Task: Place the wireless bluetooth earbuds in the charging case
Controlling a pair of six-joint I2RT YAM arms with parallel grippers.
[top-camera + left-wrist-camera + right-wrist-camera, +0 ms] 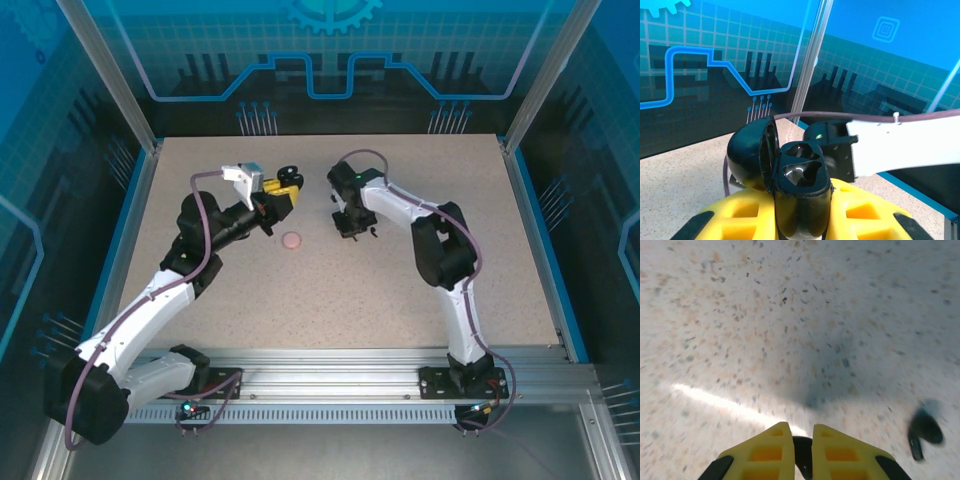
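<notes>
My left gripper (283, 190) (800, 202) is raised above the table at the back left, its yellow fingers shut on a black charging case (801, 172) (289, 177). The case's lid (747, 152) hangs open to the left and both sockets show empty. My right gripper (351, 228) (801, 432) points down close to the table, to the right of the case. Its yellow fingers are shut on a small black earbud (803, 456), most of it hidden between them. A second black earbud (925, 432) lies on the table to the right of that gripper, blurred.
A pale pink round disc (292, 240) lies on the speckled table (330, 300) between the two grippers, slightly nearer me. The right arm's white link (900, 145) passes just behind the held case. Blue walls and metal posts (110, 75) ring the table.
</notes>
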